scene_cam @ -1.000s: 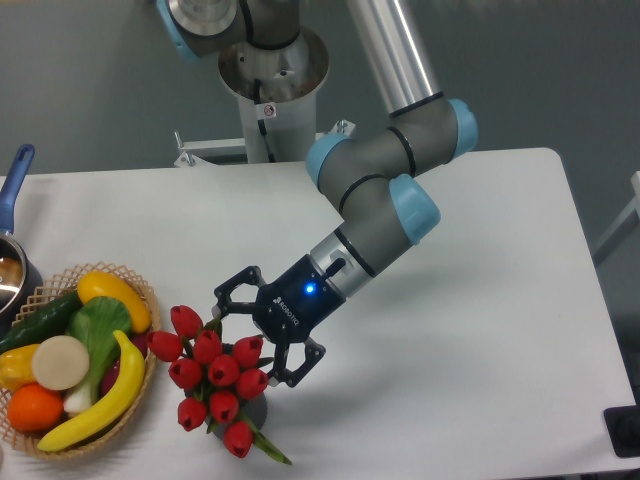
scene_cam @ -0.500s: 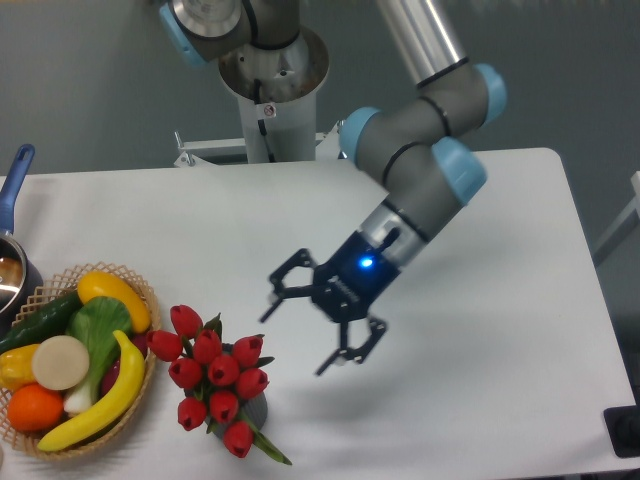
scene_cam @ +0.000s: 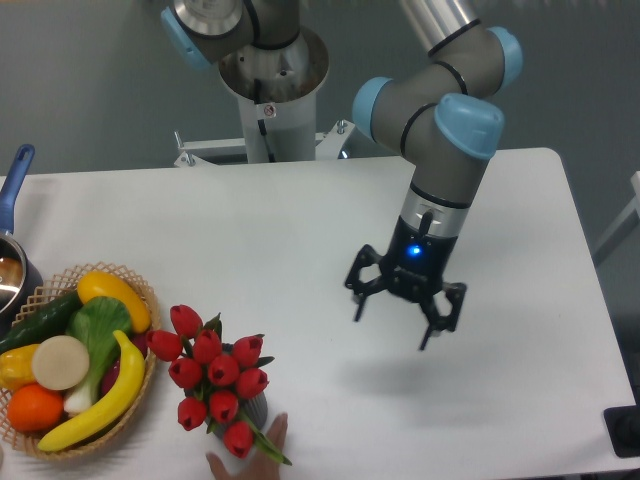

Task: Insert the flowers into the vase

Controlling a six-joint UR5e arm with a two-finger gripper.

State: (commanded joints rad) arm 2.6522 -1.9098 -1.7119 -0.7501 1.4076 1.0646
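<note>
Flowers (scene_cam: 213, 375) sit upright in the vase (scene_cam: 252, 409), front-left of the table (scene_cam: 300, 230), just beside the fruit basket (scene_cam: 75, 365); vase mostly hidden under blooms. My gripper (scene_cam: 406, 308) hangs well apart to the right, fingers spread, holding nothing. Insert step looks done, imo. A person's hand (scene_cam: 248, 462) shows at the front edge near the vase. Next: nothing to grab; keep clear of that hand.

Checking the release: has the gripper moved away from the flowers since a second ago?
Yes. The gripper has moved right, away from the flowers, jaws open.
</note>
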